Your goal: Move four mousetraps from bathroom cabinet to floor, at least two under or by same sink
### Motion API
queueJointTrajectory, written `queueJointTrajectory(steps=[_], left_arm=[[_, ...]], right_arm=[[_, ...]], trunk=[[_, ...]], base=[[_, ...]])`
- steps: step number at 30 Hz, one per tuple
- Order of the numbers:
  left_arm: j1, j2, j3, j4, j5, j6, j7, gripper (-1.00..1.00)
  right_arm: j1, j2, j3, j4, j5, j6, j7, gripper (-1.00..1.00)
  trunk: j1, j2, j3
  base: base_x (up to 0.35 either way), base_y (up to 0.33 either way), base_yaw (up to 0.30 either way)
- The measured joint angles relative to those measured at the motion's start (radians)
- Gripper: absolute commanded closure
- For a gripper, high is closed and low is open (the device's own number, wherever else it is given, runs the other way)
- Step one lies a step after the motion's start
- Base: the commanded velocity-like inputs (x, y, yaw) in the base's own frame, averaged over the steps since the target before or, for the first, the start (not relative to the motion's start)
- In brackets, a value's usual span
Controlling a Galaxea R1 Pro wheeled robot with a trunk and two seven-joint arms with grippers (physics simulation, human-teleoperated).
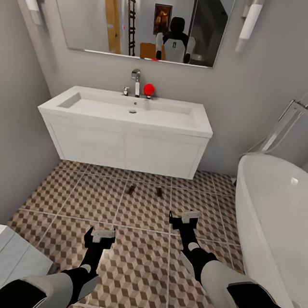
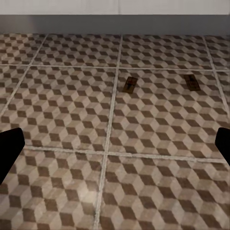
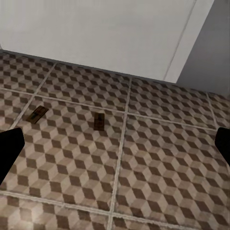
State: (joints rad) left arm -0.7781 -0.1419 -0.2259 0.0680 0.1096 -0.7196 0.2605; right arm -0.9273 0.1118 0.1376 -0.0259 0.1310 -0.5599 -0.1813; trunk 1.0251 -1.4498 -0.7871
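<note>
Two mousetraps (image 1: 131, 189) (image 1: 159, 191) lie lengthwise toward the sink (image 1: 130, 114); both hands (image 1: 99, 238) (image 1: 184, 221) spread, empty.

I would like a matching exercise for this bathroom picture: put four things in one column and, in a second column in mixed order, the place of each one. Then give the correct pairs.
Things:
1. two mousetraps
2. red ball
3. bathtub
4. mirror

Places:
A. on the wall above the sink
B. on the tiled floor in front of the sink unit
C. at the right side of the room
D. on the sink top beside the faucet

Pairs: 1-B, 2-D, 3-C, 4-A
</note>
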Motion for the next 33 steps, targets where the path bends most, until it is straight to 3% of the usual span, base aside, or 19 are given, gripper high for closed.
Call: queueJointTrajectory(steps=[33], left_arm=[[0.002,0.001,0.0,-0.001,0.0,0.0,0.0,-1.0]], right_arm=[[0.0,0.0,0.0,0.0,0.0,0.0,0.0,-1.0]], trunk=[[-0.127,0.231,0.103]], base=[[0.0,0.0,0.0]])
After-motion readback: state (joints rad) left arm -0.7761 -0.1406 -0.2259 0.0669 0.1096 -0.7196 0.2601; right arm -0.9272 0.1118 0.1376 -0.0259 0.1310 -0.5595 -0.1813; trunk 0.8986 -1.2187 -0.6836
